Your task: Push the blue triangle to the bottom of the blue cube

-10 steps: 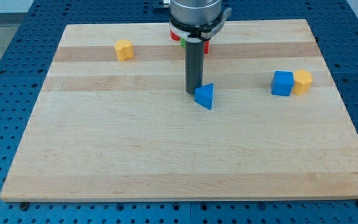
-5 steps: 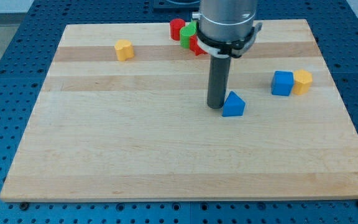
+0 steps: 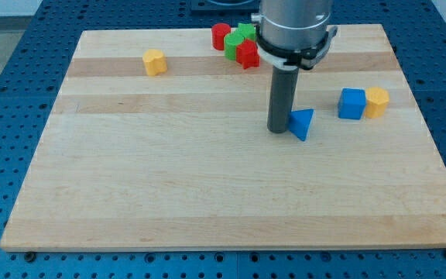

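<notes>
Camera view shows a wooden board [image 3: 207, 194] on a blue perforated table [image 3: 6, 93], with the arm's dark rod standing near the middle. The tip [image 3: 279, 130] touches the left side of the blue triangle [image 3: 302, 123], or is just beside it; the exact contact cannot be told. The rig has no jaws, so nothing is open or closed and nothing is held; the rod can only push. The blue triangle lies right of the centre, and the blue cube [image 3: 352, 103] is near it, to the right and a little farther back, touching a yellow block [image 3: 377, 101] on its right side. A second yellow block [image 3: 154, 61] sits at the far left, and a cluster of red blocks [image 3: 246, 54] and green blocks [image 3: 235, 43] is at the far edge behind the rod. The triangle seems light, stiff and smooth, so it will probably slide easily on the wood, but its slanted faces may make it turn away from the tip. Pushing on the middle of a flat face, from the left and slightly from behind, seems the safest way to bring it to the near side of the cube.
</notes>
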`<state>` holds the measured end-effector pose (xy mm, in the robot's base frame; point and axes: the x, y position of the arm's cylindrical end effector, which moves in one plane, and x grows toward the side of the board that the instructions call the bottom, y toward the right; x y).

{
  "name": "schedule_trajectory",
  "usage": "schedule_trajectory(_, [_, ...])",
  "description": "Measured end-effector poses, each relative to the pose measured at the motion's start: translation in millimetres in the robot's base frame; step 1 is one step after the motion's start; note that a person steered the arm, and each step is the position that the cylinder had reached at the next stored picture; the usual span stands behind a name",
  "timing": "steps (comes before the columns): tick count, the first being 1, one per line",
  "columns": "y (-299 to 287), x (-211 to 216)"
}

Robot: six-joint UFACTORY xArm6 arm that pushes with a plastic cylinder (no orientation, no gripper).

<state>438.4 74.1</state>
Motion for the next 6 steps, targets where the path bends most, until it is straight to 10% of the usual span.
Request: schedule_trajectory(6, [84,13])
